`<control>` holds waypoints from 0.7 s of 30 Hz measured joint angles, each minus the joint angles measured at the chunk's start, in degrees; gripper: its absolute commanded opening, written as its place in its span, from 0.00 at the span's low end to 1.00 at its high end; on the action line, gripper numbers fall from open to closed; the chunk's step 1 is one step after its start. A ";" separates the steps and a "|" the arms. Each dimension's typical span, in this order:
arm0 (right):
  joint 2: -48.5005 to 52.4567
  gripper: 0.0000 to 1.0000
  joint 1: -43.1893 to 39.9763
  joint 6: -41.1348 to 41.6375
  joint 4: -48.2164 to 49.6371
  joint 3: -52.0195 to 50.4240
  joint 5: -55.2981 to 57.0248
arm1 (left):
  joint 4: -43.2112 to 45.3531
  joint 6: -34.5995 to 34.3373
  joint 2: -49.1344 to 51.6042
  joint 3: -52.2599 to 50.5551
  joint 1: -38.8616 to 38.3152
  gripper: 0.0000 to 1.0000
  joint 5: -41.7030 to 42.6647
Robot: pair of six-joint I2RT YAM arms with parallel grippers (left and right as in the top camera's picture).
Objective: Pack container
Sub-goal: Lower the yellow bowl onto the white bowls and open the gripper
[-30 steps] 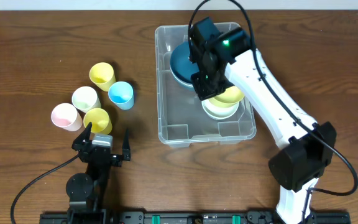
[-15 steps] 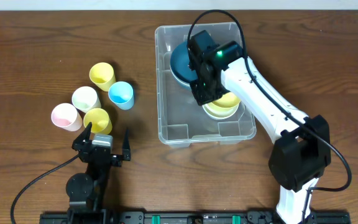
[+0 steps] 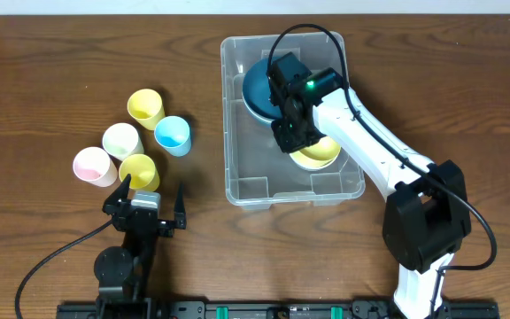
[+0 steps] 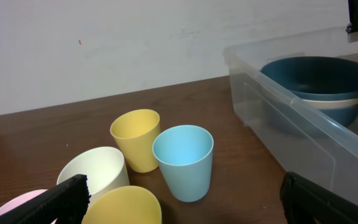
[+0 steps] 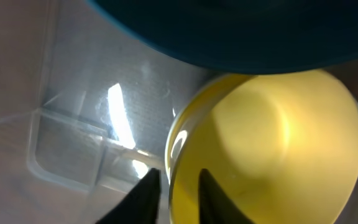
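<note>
only close-up, jaws straddling yellow bowl (image 5: 272, 149) rim

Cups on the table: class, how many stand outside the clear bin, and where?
5. Clustered left of the container: yellow cup farthest back, blue cup nearest the container, white cup mid-cluster, pink cup leftmost, second yellow cup by the left gripper. None appears hidden.

Clear glossy plastic container (image 3: 253, 164), smooth matt plastic blue cup (image 3: 173, 135), glossy yellow bowl (image 5: 272, 155) — grained wood table (image 3: 60, 53)
</note>
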 measured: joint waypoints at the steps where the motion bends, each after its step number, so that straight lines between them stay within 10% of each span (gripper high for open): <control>1: 0.00 0.31 0.00 -0.07 0.22 0.00 0.04 | 0.00 0.00 0.00 0.00 0.00 0.98 0.02; 7: 0.00 0.33 0.00 -0.22 0.79 0.00 1.40 | 0.00 0.00 0.00 0.00 0.00 0.98 0.00; 12: 0.00 0.02 0.00 0.04 0.48 0.00 1.81 | 0.00 0.00 0.00 0.00 0.00 0.98 0.00; 21: 0.00 0.01 0.09 1.09 0.20 0.09 1.49 | 0.00 0.00 0.00 0.00 0.00 0.98 0.00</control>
